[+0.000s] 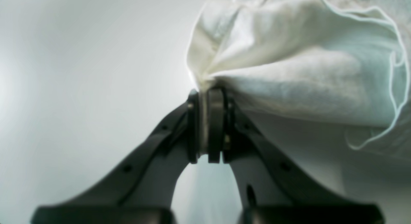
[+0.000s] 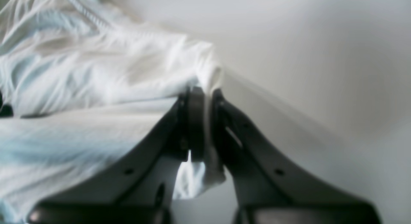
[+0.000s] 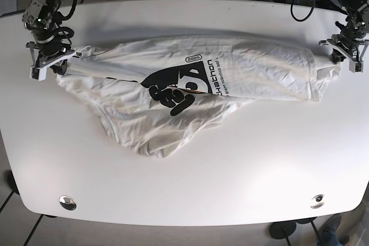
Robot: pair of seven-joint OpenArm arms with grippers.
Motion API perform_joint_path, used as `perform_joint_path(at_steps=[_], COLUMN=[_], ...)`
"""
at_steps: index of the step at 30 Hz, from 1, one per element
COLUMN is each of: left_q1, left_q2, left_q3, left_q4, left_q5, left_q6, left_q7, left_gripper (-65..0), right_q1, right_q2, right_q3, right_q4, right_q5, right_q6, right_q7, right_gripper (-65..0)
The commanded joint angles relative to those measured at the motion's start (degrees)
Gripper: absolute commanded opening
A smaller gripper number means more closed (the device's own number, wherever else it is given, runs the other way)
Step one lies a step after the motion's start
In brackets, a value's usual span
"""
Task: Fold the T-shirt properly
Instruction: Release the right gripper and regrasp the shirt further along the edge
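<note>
Left gripper (image 1: 208,89) clamped on bunched T-shirt (image 3: 190,93) fabric; right gripper (image 2: 200,92) likewise pinched shut on a cloth edge. Beyond — shirt stretched between both arms across the white table (image 3: 184,188), printed side up, middle sagging toward the near edge.

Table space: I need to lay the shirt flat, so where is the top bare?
The table is bare between the T-shirt and its near edge, and in a narrower strip along the far edge. The middle band is crowded: the left hand and right hand pinch the shirt's ends.
</note>
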Motion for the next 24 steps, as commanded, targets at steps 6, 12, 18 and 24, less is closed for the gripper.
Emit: perform_joint_path(at_steps=[6, 12, 18, 24], left_q1=[-0.4, -0.4, -0.3, -0.2], left_q2=[-1.5, -1.4, -1.4, -1.3], left_q3=[-0.5, -0.3, -0.2, -0.2], left_q4=[1.2, 1.2, 3.4, 5.5], left_q5=[-0.3, -0.3, -0.3, -0.4], left_q6=[0.1, 0.1, 0.1, 0.1], left_q7=[-0.9, -0.9, -0.8, -0.6], left_gripper=[-64.4, -64.4, -64.4, -64.4], right_q1=[1.6, 15.6, 33.3, 49.7], right_q2=[0.5, 0.5, 4.9, 7.8], right_q3=[-0.6, -9.5, -20.6, -34.7], right_q4=[6.2, -0.8, -22.0, -50.2], right_q5=[0.7, -0.1, -0.1, -0.1], right_q6=[0.74, 0.3, 0.56, 0.74], right_q7=[1.9, 1.9, 2.4, 11.2], right_gripper=[-26.0, -13.3, -14.0, -14.0])
